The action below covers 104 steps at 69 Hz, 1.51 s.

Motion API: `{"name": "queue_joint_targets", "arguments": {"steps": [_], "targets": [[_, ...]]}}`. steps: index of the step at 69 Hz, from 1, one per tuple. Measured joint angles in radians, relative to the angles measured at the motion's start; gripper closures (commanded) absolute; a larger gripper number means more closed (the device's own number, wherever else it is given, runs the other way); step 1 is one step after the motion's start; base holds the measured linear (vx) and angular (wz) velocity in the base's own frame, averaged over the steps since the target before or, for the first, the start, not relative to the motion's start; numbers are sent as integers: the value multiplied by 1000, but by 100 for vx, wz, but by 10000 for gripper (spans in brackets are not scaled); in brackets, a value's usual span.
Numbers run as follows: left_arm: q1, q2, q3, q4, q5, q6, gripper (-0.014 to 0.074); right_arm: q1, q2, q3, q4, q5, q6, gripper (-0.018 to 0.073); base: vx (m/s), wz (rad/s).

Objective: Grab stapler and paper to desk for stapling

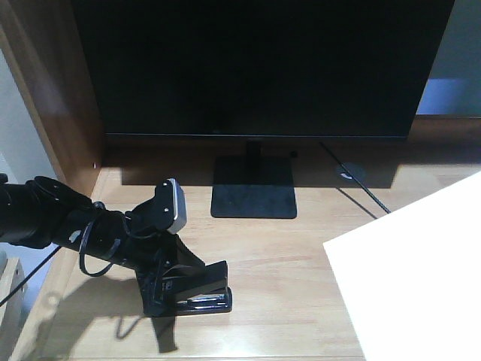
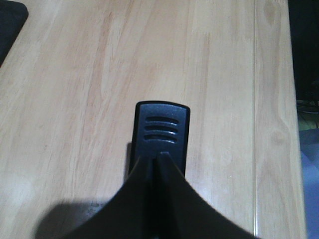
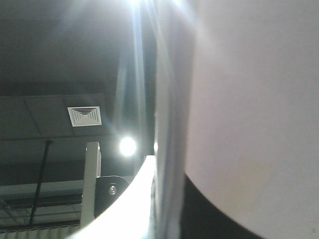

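Desk (image 1: 285, 256) fills most of your front view, light wood grain running left to right, with a darker brown side panel (image 1: 52, 83) standing at its left edge; monitor (image 1: 255, 68), dark and wide, spans the top of that view, and its flat black stand base (image 1: 253, 188) rests on the wood below the middle of the screen.

Paper (image 1: 421, 278) comes next: a blank white sheet covering the lower right corner of the front view, one corner pointing toward the middle of the desk; in your right wrist view the same white sheet (image 3: 249, 99) sits very close to the lens and takes up the whole right half, with a ceiling vent (image 3: 84, 115) and a bright ceiling light (image 3: 128, 146) behind it; you cannot tell from these pictures whether the right gripper is spread or pressed together.

Left arm (image 1: 45, 214) reaches in from the left edge, low over the wood, its wrist camera (image 1: 174, 204) showing a grey face; the left gripper (image 2: 155, 159) has its fingers drawn in on top of the stapler (image 1: 199, 293).

That black stapler is at the front left of the desk, its base touching the wood and a silver strip showing along it; in your left wrist view its ribbed end (image 2: 160, 124) pokes out just past the fingertips.

A thin dark cable (image 1: 361, 188) runs diagonally across the wood right of the stand, passing a round grommet (image 1: 347, 173).
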Motion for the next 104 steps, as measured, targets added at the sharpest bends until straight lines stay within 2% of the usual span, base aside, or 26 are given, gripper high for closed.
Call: {"name": "queue_joint_targets", "arguments": {"steps": [32, 51, 71, 79, 88, 104], "targets": [[0, 0, 0, 0, 0, 0, 603, 0, 0, 0, 0, 0, 0, 565, 0, 0], [0, 0, 0, 0, 0, 0, 603, 0, 0, 0, 34, 7, 2, 565, 0, 0], [0, 0, 0, 0, 0, 0, 603, 0, 5, 0, 61, 263, 13, 563, 0, 0], [0, 0, 0, 0, 0, 0, 603, 0, 49, 0, 71, 305, 12, 562, 0, 0], [0, 0, 0, 0, 0, 0, 603, 0, 152, 0, 85, 266, -22, 562, 0, 0], [0, 0, 0, 0, 0, 0, 603, 0, 414, 0, 105, 86, -52, 562, 0, 0]]}}
